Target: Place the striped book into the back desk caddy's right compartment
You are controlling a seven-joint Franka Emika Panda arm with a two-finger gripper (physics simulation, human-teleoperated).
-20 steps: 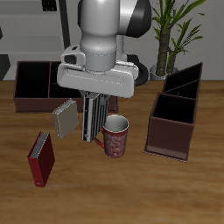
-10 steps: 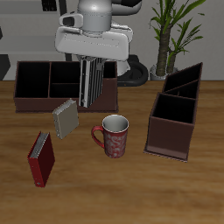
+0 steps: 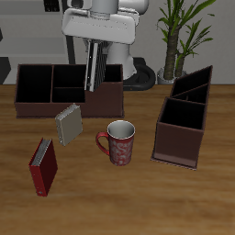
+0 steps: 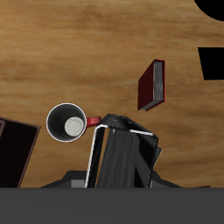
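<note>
Gripper (image 3: 95, 84): clamped on the striped book (image 3: 95, 68), upright in front of the back desk caddy (image 3: 41, 106). Your remaining steps, by my estimate: carry farther back over the right compartment (image 3: 109, 79), lower in, release.

Over the preceding second the gripper (image 3: 95, 89), clamped on the striped book (image 3: 95, 66), rose from table level beside the mug (image 3: 118, 142) and travelled toward the table's back, until the book hung upright in front of the back desk caddy (image 3: 41, 106).
</note>
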